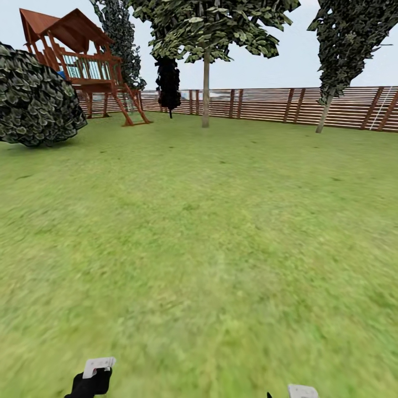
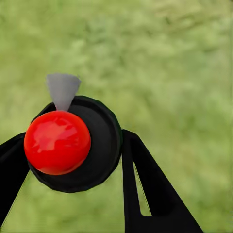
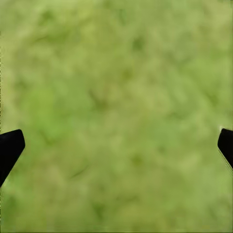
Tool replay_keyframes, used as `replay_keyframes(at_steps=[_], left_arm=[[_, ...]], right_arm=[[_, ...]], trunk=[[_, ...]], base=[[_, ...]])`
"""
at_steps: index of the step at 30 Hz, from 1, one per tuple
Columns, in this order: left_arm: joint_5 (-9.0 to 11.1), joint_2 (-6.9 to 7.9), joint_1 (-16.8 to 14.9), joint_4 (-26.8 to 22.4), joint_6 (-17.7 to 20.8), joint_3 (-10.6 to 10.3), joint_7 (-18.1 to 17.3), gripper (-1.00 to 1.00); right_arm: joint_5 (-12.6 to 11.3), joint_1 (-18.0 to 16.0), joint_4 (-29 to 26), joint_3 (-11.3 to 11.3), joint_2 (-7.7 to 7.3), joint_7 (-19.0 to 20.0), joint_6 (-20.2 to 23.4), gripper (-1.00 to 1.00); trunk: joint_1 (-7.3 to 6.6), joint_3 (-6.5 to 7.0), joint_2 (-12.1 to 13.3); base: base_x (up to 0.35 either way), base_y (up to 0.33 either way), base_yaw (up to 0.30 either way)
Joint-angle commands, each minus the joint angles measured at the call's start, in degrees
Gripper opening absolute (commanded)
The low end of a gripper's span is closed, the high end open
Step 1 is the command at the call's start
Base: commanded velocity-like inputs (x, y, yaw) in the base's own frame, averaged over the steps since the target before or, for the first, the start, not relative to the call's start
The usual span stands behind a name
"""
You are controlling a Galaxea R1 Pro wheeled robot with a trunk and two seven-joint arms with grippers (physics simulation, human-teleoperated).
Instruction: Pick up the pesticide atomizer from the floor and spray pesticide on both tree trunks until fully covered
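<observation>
In the left wrist view my left gripper is shut on the pesticide atomizer, a dark round body with a glossy red knob and a grey cone nozzle, held over grass. The same gripper pokes in at the head view's lower edge. My right gripper is open over bare grass with its black fingertips far apart, and it also peeks in at the bottom right. Far across the lawn stand two trees: one straight grey-beige trunk at centre and a leaning trunk to the right, both before the slat fence.
A black-leaved cone-shaped tree stands left of the central trunk. A wooden playhouse and a large dark bush fill the far left. Wide grass lawn stretches between me and the trees.
</observation>
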Motion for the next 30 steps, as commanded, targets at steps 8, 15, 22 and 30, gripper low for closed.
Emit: replay_keyframes(at_steps=[8,15,22,30], left_arm=[[0.3,-0.17,0.0,0.1,-0.1,0.4,-0.5,-1.0],[0.2,0.13,0.0,0.1,-0.1,0.5,-0.4,-1.0],[0.3,0.01,0.0,0.1,-0.1,0.4,-0.4,-1.0],[0.3,0.0,0.0,0.0,-0.1,0.4,-0.4,-1.0]], right_arm=[[0.3,0.0,0.0,-0.5,0.0,0.2,-0.2,1.0],[0.3,0.0,0.0,-0.5,-0.04,0.2,-0.2,1.0],[0.3,0.0,0.0,-0.5,-0.03,0.2,-0.2,1.0],[0.3,0.0,0.0,-0.5,-0.03,0.2,-0.2,1.0]], trunk=[[0.03,-0.05,0.0],[0.03,-0.05,0.0],[0.03,-0.05,0.0],[0.03,-0.05,0.0]], base=[[0.338,0.0,0.0],[0.339,0.0,0.0],[0.338,0.0,0.0],[0.338,0.0,0.0]])
